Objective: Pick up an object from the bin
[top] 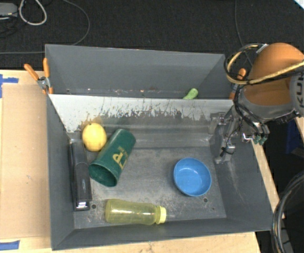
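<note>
The end effector (pixel 224 144) hangs by the bin's (pixel 141 78) right wall; whether it is spread or pressed together I cannot tell; the blue bowl (pixel 192 177) sits nearest, mouth up, just frontward and a little left of it; likely the easiest pick

Bare floor (pixel 150 168) between green cup (pixel 112 157) and bowl (pixel 192 177)

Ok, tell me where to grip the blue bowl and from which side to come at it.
Grip the blue bowl by its rim, coming down from above. It sits upright and open, apart from the other things, so its wall can be pinched anywhere; the upper right arc, nearest the gripper, is probably easiest.
</note>
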